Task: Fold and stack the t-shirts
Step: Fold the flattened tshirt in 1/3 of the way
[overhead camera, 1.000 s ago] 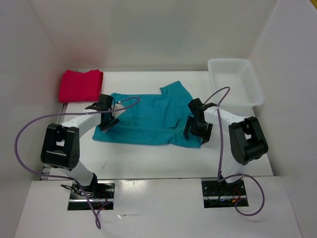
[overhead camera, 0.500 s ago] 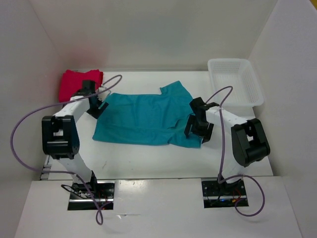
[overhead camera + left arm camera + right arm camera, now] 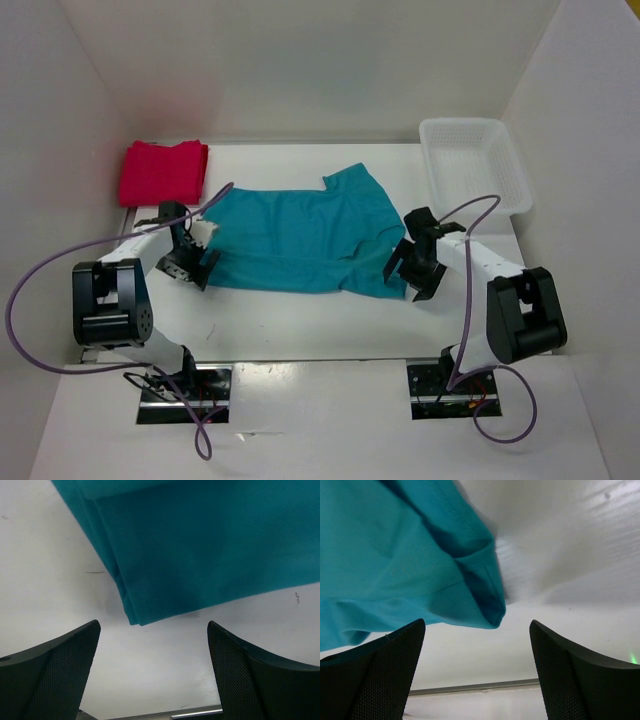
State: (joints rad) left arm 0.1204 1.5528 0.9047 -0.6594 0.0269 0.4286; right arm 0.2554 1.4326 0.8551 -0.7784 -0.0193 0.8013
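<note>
Teal t-shirt [image 3: 300,235], one; red pile [image 3: 163,172], one

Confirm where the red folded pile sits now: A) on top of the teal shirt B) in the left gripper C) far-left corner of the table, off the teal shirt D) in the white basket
C: the red folded pile lies at the far-left corner of the table, beside the spread teal shirt and not on it, and the left gripper is open and holds nothing.
</note>
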